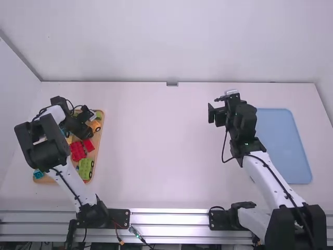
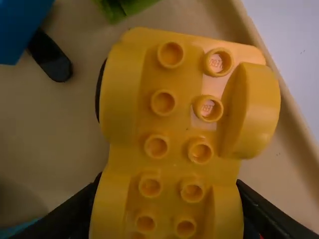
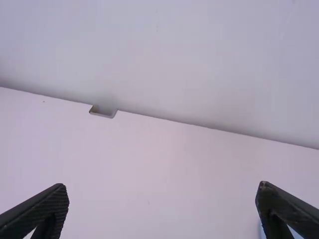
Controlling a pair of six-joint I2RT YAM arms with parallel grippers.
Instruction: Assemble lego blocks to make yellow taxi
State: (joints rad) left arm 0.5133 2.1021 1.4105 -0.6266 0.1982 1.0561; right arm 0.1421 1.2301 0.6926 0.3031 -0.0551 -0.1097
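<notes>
In the high view my left gripper (image 1: pixel 88 123) is over the far part of the wooden tray (image 1: pixel 93 154), at a yellow car block (image 1: pixel 95 125) with dark wheels. The left wrist view has this yellow car block (image 2: pixel 179 119) close up, studs facing the camera and rounded fenders at its sides. My left gripper (image 2: pixel 167 191) is closing on its near end, a finger at each side; the block's edges partly cover the fingertips. My right gripper (image 1: pixel 210 113) stands over the right half of the table; its fingers are wide apart in the right wrist view, and that gripper (image 3: pixel 162 189) holds nothing.
The tray also bears red blocks (image 1: pixel 77 151), a green block (image 1: pixel 86 167) and a teal block (image 1: pixel 39 173). Near the yellow block lie a blue block (image 2: pixel 20 27) and a green piece (image 2: pixel 127 6). A blue mat (image 1: pixel 283 146) lies beside the right arm.
</notes>
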